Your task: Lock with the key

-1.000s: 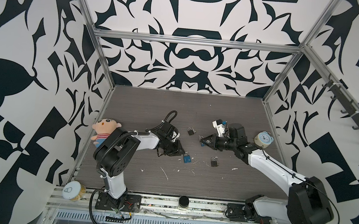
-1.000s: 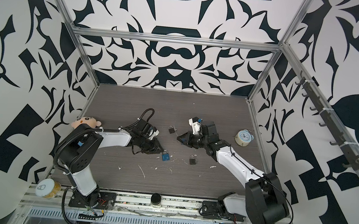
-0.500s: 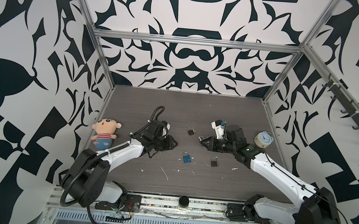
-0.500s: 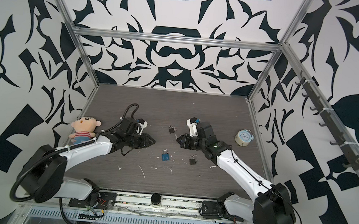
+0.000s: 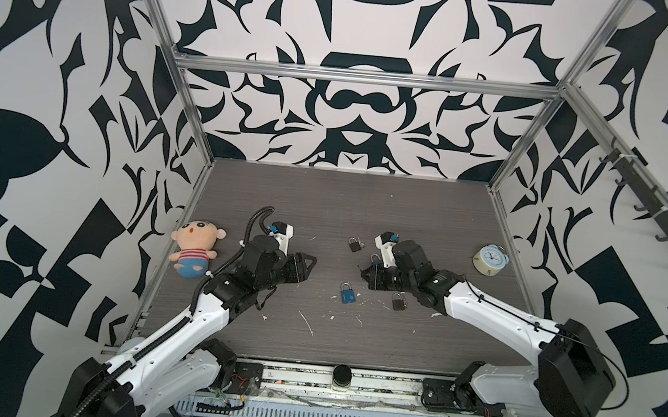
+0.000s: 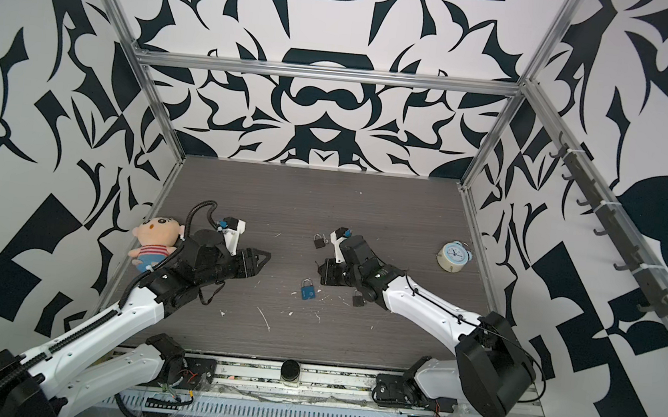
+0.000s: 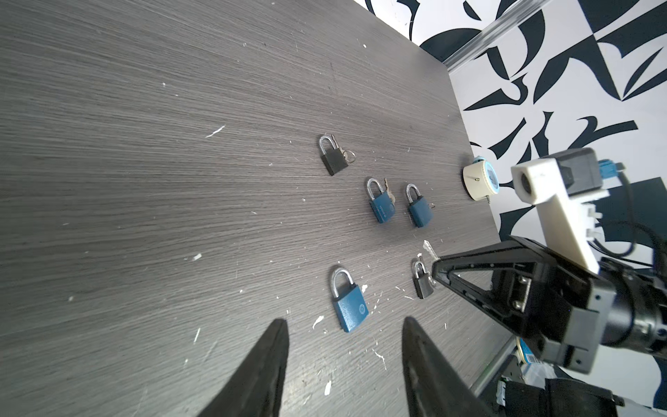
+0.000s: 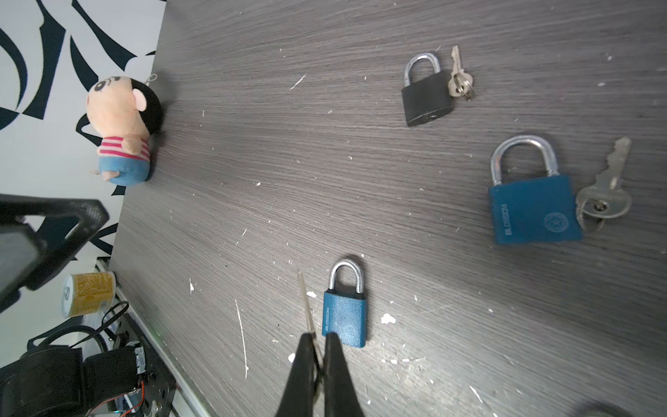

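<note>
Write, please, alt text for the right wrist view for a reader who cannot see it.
The right fingers pinch a key, blade pointing forward, close to a blue padlock lying flat on a dark wood-grain table. Farther off lie a second blue padlock and a black padlock, each with keys beside it, and a doll by the wall.

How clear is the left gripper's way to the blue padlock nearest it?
Probably yes: the left gripper is open, and the blue padlock lies flat on bare table ahead with nothing between. The right gripper, shut on a key, sits to one side.
</note>
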Tool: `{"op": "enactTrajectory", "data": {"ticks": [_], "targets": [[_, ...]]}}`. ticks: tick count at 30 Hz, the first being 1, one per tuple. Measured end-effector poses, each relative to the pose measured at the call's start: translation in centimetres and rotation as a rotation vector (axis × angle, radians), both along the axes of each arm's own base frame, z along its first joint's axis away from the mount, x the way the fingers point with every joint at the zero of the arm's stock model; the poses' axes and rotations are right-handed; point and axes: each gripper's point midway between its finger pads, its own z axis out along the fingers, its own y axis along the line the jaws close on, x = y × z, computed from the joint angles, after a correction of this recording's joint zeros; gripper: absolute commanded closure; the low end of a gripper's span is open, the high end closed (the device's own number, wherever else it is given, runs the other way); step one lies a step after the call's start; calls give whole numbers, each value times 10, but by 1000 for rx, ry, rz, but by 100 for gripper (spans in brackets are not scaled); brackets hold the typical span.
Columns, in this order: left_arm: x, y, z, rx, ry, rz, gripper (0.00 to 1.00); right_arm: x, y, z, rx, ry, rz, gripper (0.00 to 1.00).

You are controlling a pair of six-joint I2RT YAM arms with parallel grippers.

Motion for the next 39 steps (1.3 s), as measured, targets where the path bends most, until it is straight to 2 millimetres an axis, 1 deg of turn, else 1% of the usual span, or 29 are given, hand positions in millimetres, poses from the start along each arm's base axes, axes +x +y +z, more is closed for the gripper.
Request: {"op": "enactTrajectory", "data": {"ticks": [8, 13, 21, 27, 33, 37, 39], "targets": [[-2, 6, -5, 18, 11, 18, 46, 5, -1, -37, -51, 58, -44, 100], [-2, 5, -11, 28, 28, 17, 46, 7, -2, -51, -66, 80, -70, 100], [-1, 5, -18, 41, 51, 18, 46, 2, -7, -74, -88, 140, -96, 98], [0, 5, -21, 46, 59, 18, 46, -4, -12, -84, -91, 170, -115, 95], [0, 5, -24, 51, 66, 18, 46, -7, -6, -88, -81, 185, -111, 93], [0, 4, -24, 51, 68, 18, 46, -11, -1, -91, -76, 197, -106, 89], [0, 4, -24, 51, 68, 17, 45, -12, 0, -91, -74, 200, -105, 85]]}}
